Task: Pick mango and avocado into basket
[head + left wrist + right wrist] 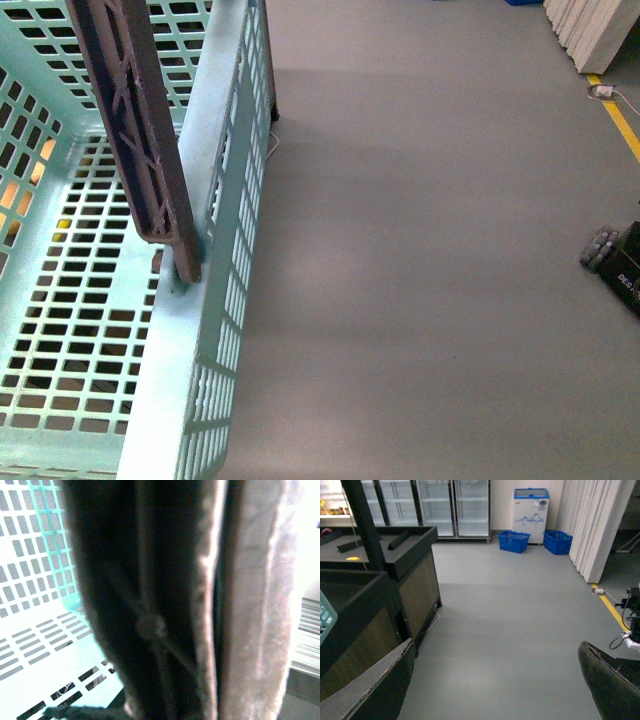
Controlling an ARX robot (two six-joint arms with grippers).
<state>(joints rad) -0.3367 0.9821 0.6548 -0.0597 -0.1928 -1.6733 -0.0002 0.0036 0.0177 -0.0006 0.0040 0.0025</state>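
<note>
I see basket front left held above grey floor, brown handle across it. Right pincer wide, holding nothing. Left pincer: cannot tell, blurred handle fills its view.

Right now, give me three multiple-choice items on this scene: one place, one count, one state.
1. In the front view, the basket sits: A) left B) centre C) right
2. How many blue crates stand by the white freezer? A) one B) two C) four
3. The right arm's fingers are: A) shut on a mango B) shut on a handle C) open, empty

1 A: its teal wall fills the left side.
2 B: the right wrist view shows two, one on each side of the freezer.
3 C: they stand wide apart with only floor between.
</note>
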